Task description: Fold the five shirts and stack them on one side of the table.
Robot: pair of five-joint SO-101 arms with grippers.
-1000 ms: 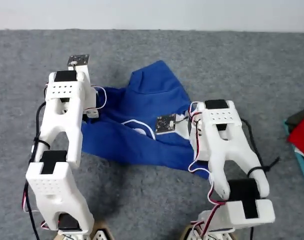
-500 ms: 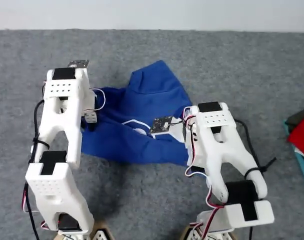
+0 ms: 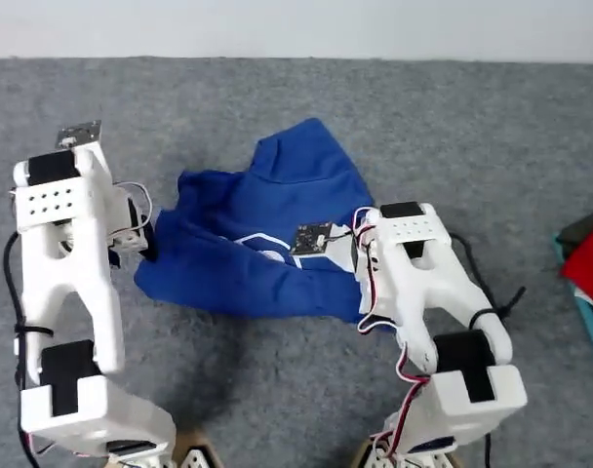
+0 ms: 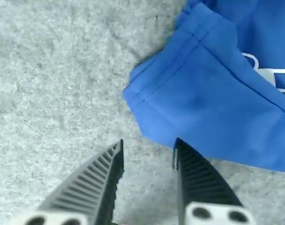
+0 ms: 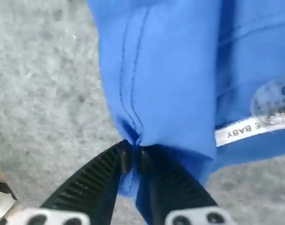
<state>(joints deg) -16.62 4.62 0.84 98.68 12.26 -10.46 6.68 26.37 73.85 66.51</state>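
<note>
A crumpled blue shirt point(image 3: 267, 244) with white print lies in the middle of the grey table. My left gripper point(image 4: 148, 142) is open and low over bare table, just off the shirt's near left sleeve corner point(image 4: 147, 98), touching nothing. In the high view the left arm point(image 3: 62, 224) stands at the shirt's left side. My right gripper point(image 5: 134, 147) is shut on the blue shirt's stitched hem point(image 5: 133, 126), next to a white label point(image 5: 241, 131). In the high view the right arm point(image 3: 414, 263) covers the shirt's right front edge.
A pile of other shirts point(image 3: 589, 263), red, dark and teal, lies at the table's right edge. The grey table surface point(image 3: 472, 127) runs bare behind and in front of the blue shirt. A white wall borders the far side.
The left arm has swung left, off the shirt's left edge, and the shirt's left corner now lies farther left. The right arm has shifted slightly left, still holding the hem.
</note>
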